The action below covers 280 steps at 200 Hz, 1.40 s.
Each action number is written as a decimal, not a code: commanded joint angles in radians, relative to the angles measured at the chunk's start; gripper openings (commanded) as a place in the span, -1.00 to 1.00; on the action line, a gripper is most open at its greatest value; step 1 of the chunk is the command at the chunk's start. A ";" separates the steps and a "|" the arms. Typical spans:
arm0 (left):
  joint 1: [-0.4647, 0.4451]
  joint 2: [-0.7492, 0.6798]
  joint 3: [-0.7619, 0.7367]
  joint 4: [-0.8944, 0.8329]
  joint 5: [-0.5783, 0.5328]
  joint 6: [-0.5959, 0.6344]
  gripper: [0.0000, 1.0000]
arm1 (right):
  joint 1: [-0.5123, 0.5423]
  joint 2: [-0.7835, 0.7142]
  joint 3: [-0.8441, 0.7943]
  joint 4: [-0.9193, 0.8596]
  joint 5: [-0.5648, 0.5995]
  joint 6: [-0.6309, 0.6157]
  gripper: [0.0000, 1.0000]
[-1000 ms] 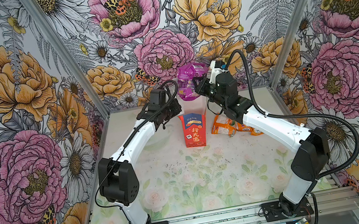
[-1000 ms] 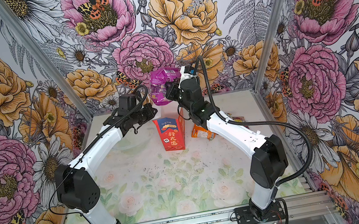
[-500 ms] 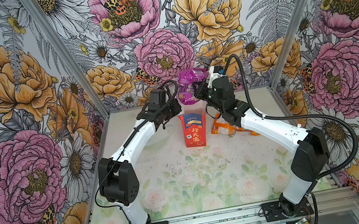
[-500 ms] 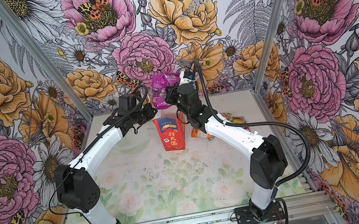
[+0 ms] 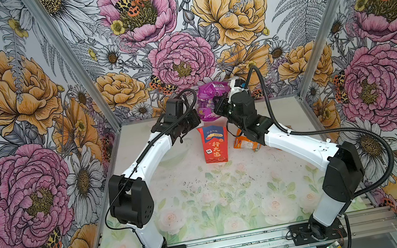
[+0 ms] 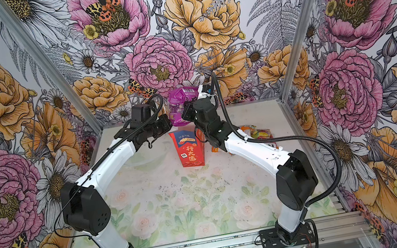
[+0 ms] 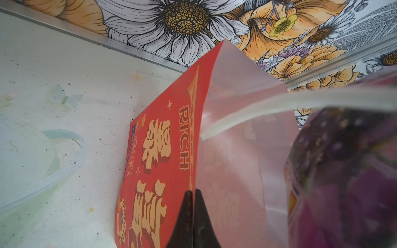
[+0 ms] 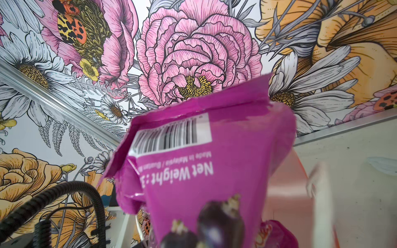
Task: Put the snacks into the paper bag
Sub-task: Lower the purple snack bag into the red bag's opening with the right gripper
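The red paper bag stands upright mid-table. My left gripper is shut on its upper rim, one finger on the red outside and one on the pale inside. My right gripper is shut on a magenta snack packet that hangs just above the bag's mouth; its jaws are hidden behind the packet in the right wrist view. Orange snack packets and a yellow-green one lie right of the bag, partly under the right arm.
A white cord handle arches across the bag's mouth. Floral walls with metal posts close in the table at the back and sides. A pale round outline shows on the table left of the bag.
My right gripper has carried the magenta packet down, closer over the bag's mouth. The left arm and the bag have stayed put.
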 commanded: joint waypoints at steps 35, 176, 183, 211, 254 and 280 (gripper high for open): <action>-0.008 -0.009 -0.011 0.001 -0.026 -0.010 -1.00 | 0.020 -0.077 0.011 0.086 0.085 -0.022 -1.00; -0.009 -0.011 -0.021 0.021 -0.020 -0.021 -1.00 | 0.039 -0.054 0.060 -0.025 0.119 0.002 -1.00; -0.008 -0.011 -0.021 0.023 -0.021 -0.021 -1.00 | 0.041 -0.051 0.063 -0.024 0.118 0.002 -1.00; -0.008 -0.017 -0.026 0.026 -0.019 -0.021 -1.00 | 0.046 -0.041 0.069 -0.025 0.118 0.003 -1.00; -0.008 -0.022 -0.031 0.028 -0.019 -0.023 -1.00 | 0.047 -0.024 0.074 -0.022 0.141 0.007 -1.00; -0.008 -0.022 -0.032 0.030 -0.016 -0.023 -1.00 | 0.047 -0.009 0.090 -0.017 0.147 0.005 -1.00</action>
